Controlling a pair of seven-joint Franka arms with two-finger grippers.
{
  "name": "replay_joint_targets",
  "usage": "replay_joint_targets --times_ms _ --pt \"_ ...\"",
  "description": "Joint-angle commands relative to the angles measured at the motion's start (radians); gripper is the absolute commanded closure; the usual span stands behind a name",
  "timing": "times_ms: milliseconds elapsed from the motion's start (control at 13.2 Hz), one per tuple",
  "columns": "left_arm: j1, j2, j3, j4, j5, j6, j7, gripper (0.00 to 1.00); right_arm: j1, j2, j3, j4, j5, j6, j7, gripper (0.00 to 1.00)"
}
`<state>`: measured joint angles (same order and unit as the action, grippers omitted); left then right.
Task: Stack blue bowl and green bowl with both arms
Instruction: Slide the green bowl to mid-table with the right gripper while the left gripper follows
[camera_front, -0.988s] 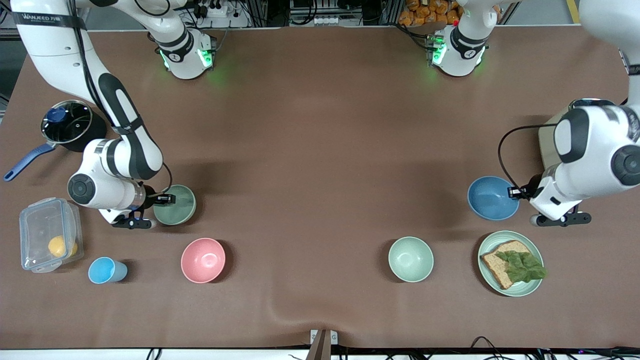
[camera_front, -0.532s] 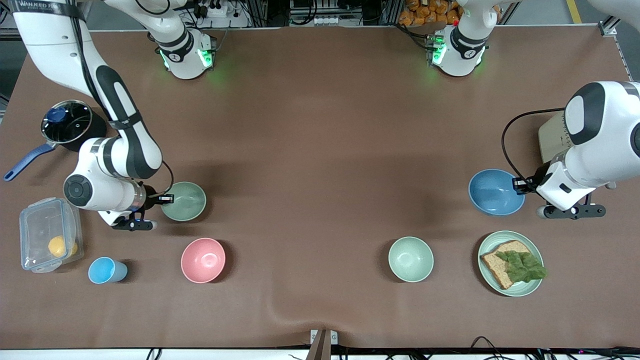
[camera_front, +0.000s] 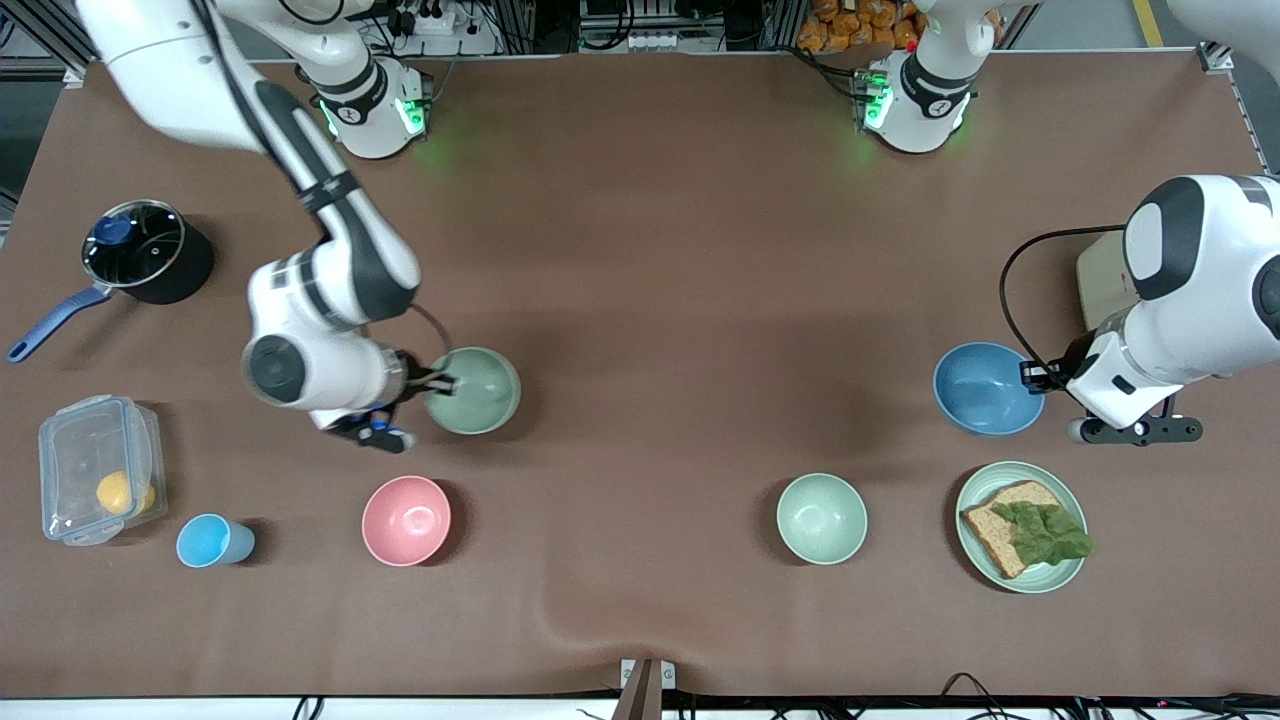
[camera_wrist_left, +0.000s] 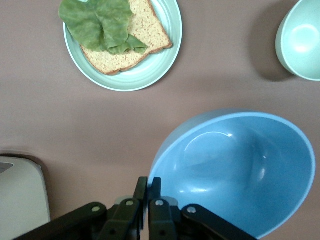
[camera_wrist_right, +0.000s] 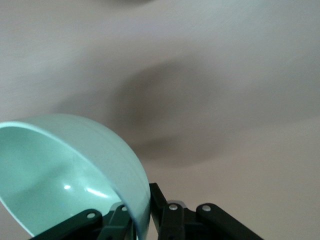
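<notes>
Now we hold both bowls by their rims, clear of the bench (camera_front: 640, 250). Our right gripper (camera_front: 437, 383) has its jaws pinched narrow on the rim of the green bowl (camera_front: 478, 390), so the bowl hangs just past the jaws toward the middle of the bench; the right wrist view shows one finger inside the wall and one outside. Our left gripper (camera_front: 1035, 377) has its jaws clamped the same way on the rim of the blue bowl (camera_front: 982, 388), the bowl's body again projecting from the jaws toward the centre.

To do this step well, we judge that both bowls should travel level and meet over open bench between the two arms, away from the mint bowl (camera_front: 822, 518) and pink bowl (camera_front: 406, 520). One bowl ought to be set down first, the other centred above it before release, since a rim grip lets a bowl tilt.
</notes>
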<state>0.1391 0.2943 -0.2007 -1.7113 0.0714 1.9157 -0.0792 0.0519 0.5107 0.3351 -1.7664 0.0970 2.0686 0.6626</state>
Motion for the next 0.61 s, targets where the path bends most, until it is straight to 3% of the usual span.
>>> replay_joint_targets --times_ms 0,228,532 --pt "-0.018 0.026 -0.002 0.022 0.004 -0.020 -0.022 1.00 0.023 0.066 0.096 0.062 0.020 0.091 0.210 1.00" --pt "-0.024 0.072 -0.002 0.022 0.014 -0.020 -0.079 1.00 0.072 0.166 0.148 0.125 0.021 0.238 0.336 1.00" --pt "-0.102 0.100 -0.002 0.027 0.014 -0.007 -0.210 1.00 0.206 0.276 0.153 0.195 0.018 0.436 0.540 1.00"
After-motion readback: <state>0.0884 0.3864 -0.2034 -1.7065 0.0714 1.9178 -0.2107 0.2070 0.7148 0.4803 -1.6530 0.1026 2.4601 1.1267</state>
